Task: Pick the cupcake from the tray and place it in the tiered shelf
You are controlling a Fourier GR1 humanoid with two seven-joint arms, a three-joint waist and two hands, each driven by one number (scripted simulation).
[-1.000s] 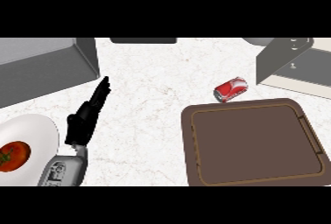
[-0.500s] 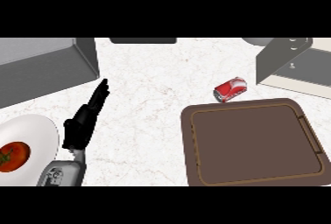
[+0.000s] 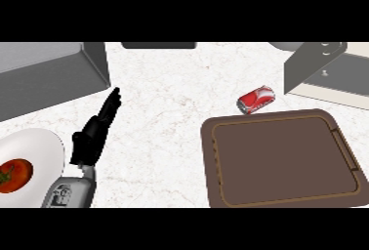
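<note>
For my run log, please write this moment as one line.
left hand: open, over counter | right hand: not in view | tray: no cupcake visible | can: lying beside tray

Cut off at the view's edges
White plate [image 3: 39, 151] just left of left hand [image 3: 92, 136] runs past edge; grey shelf [image 3: 324, 68] far right cropped.

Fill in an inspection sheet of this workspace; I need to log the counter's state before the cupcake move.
Surface: white marbled counter.
Job's things: brown tray bare, no cupcake seen; grey shelf at upper right.
Clutter: red can lying on its side beyond the tray; white plate with a tomato; grey box at upper left.
Hands: left hand open, fingers straight; right hand not in view.
Cables: nothing seen.
Surroundings: dark object at the far edge.
</note>
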